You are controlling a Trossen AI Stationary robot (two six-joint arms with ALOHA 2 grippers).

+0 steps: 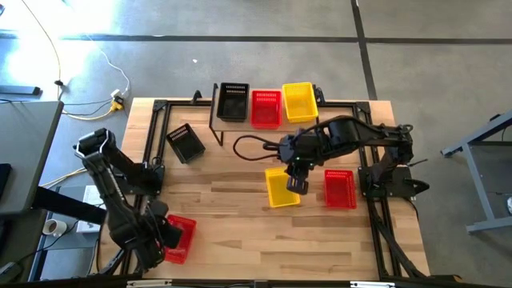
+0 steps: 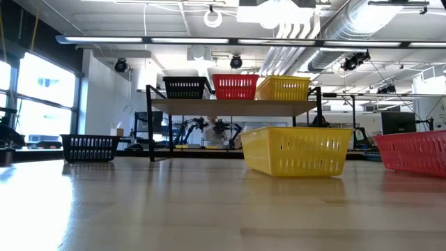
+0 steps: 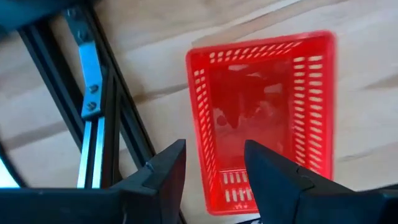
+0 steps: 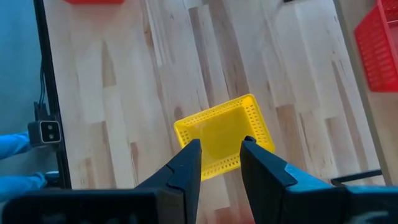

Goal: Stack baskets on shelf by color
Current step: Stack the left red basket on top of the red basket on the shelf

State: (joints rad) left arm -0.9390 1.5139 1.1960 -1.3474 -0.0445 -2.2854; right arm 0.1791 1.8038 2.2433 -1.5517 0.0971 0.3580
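Note:
The shelf [image 2: 233, 107] stands at the table's far edge and carries a black basket [image 1: 234, 102], a red basket [image 1: 266, 108] and a yellow basket [image 1: 299, 102] side by side. A yellow basket [image 1: 280, 189] rests upright on the table's middle. My right gripper [image 4: 219, 152] hangs open above it, fingers over one long wall. A red basket [image 3: 264, 118] sits at the near left corner. My left gripper [image 3: 211, 158] is open over it, one short wall running between the fingers. Whether either touches, I cannot tell from these views.
A second red basket [image 1: 339, 189] stands just right of the yellow one on the table. A black basket [image 1: 186, 144] sits at the far left, turned askew. Black frame rails [image 3: 93, 106] run along the table's edges. A person's blue-clad legs show beyond the table.

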